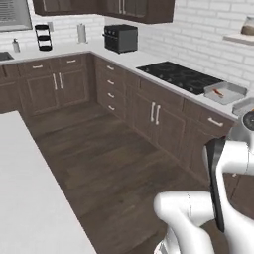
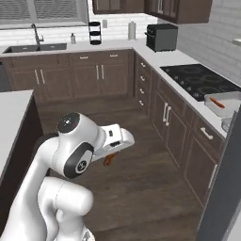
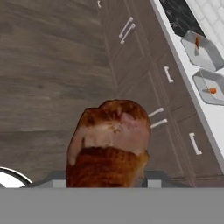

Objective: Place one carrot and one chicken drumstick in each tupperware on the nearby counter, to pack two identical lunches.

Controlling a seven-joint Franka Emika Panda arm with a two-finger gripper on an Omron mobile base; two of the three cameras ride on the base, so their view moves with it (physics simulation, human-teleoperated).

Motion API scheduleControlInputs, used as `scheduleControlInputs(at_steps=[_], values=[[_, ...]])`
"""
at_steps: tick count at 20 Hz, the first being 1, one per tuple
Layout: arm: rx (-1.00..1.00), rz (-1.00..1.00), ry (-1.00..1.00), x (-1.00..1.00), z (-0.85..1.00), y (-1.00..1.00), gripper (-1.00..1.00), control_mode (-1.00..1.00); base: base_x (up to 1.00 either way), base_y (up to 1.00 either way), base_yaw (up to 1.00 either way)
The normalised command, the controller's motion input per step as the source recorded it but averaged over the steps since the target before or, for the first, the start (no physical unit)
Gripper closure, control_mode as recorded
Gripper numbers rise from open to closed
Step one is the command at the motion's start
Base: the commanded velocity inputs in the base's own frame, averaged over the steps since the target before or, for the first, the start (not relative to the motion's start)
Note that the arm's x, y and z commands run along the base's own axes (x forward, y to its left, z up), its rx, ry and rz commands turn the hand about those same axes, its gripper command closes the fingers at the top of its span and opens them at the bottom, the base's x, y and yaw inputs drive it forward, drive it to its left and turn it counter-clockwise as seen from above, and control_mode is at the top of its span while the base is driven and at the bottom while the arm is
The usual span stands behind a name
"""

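Counter (image 1: 149,58): long pale worktop over dark brown cabinets with silver bar handles.
Stovetop (image 1: 179,75): black, set into the counter.
Tupperware (image 3: 214,57): two shallow grey trays with wide rims, side by side on the counter just past the stovetop; each holds a carrot (image 3: 197,42), a small orange stick.
Chicken drumstick (image 3: 109,142): reddish-brown, glossy, thick rounded end toward the camera, held over the wood floor, well apart from the counter.
Gripper (image 2: 109,159): clenched on the chicken drumstick.
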Motion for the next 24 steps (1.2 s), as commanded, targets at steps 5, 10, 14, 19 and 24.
scheduleControlInputs(at_steps=[5, 10, 14, 19, 24], values=[[0.00, 0.00, 0.00, 0.00, 0.00, 0.00, 1.00, 1.00, 1.00, 0.08, 0.01], [0.00, 0.00, 0.00, 0.00, 0.00, 0.00, 1.00, 1.00, 1.00, 0.11, -0.24], [0.00, 0.00, 0.00, 0.00, 0.00, 0.00, 1.00, 1.00, 1.00, 0.13, -0.48], [0.00, 0.00, 0.00, 0.00, 0.00, 0.00, 1.00, 1.00, 1.00, 0.42, -0.48], [0.00, 0.00, 0.00, 0.00, 0.00, 0.00, 1.00, 1.00, 1.00, 0.34, -0.26]])
